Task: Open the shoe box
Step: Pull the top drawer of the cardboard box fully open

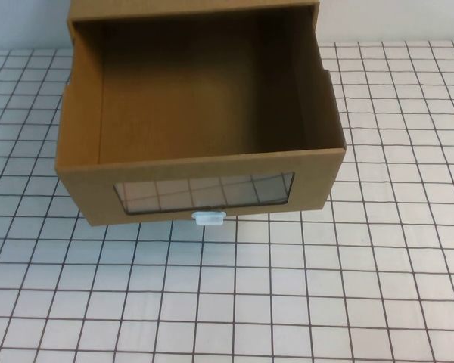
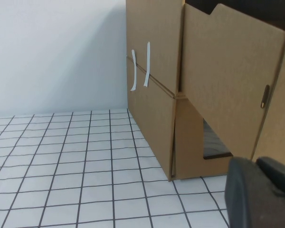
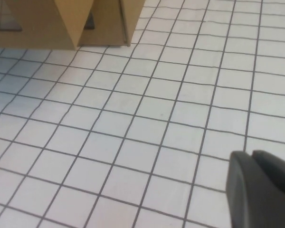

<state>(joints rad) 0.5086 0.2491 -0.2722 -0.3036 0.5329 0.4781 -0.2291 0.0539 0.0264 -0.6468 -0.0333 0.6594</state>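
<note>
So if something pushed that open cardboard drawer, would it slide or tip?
Probably slide: the drawer looks empty, so likely light, and its wide, squat shape seems unlikely to tip. Its thin cardboard walls might flex under a push. The left gripper hangs beside the shoe box; the right gripper, shut, hovers over bare table.

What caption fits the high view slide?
Shoe box drawer slid open, empty; left gripper beside box, right gripper over grid table, both out of frame.

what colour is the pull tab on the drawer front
Pale bluish-white plastic pull tab, on the brown cardboard drawer; best in the high view.
</note>
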